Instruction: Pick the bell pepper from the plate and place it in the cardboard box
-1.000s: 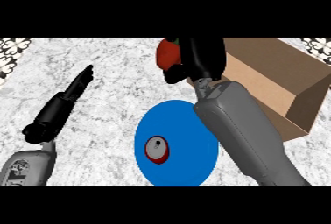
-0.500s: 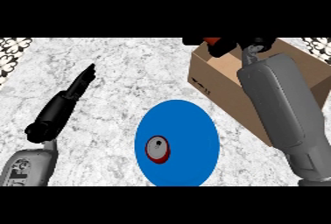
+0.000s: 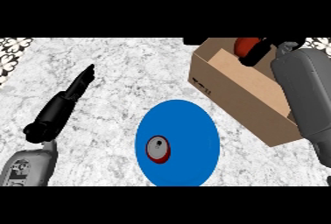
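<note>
Grey-veined marble counter [image 3: 129, 78], perhaps patterned tile corners [image 3: 13, 48]

The right hand [image 3: 262, 49] is mostly cut off by the view's top edge above the cardboard box [image 3: 249, 94]; only dark fingers show. They cover much of the red bell pepper [image 3: 245, 45], perhaps curled round it. The grey forearm hides the box's right side and far corner. The small grey-and-red thing [image 3: 158, 149] on the blue plate [image 3: 187, 127] is a drink can.

The right hand [image 3: 264, 47] curls shut high at the upper right (forearm steep); the left hand [image 3: 76, 85] rests open, fingers straight.
</note>
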Robot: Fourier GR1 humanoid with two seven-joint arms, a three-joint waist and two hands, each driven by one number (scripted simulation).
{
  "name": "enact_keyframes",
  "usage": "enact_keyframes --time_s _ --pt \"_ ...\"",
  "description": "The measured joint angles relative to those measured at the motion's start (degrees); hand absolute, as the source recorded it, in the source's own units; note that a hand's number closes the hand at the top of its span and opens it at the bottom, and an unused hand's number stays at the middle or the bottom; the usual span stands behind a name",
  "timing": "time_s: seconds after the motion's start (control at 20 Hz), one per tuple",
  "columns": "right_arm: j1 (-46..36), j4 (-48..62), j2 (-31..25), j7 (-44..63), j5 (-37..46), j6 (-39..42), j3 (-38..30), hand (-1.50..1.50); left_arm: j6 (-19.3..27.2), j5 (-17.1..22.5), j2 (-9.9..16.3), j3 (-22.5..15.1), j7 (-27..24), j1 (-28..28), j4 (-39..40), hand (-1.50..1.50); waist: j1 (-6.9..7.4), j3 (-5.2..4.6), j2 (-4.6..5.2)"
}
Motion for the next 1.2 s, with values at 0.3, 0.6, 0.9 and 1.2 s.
enact_keyframes --time_s 0.3,0.6,0.9,1.2 --pt "0.1 7.9 -3.4 -5.5 -0.8 7.2 -0.5 -1.5 -1.1 1.0 0.8 1.0 0.6 -0.7 -0.4 0.0 0.09 0.01 0.0" --pt "0.8 9.5 -4.5 -16.1 -4.3 9.7 -2.4 -1.5 -0.9 0.2 0.3 0.8 -0.5 -0.4 0.7 0.0 -0.1 0.02 -0.02" --pt "0.0 7.7 -0.7 -21.8 -16.5 1.7 -15.2 -1.5 -0.1 -0.3 -0.4 0.3 0.8 -0.7 0.1 0.0 -0.49 0.21 -0.22" --pt "-0.7 9.8 -0.4 -21.7 -29.0 -2.9 -29.4 -1.5 -0.5 -0.2 0.2 1.0 -0.5 -0.5 1.0 0.0 -0.37 0.13 0.05"
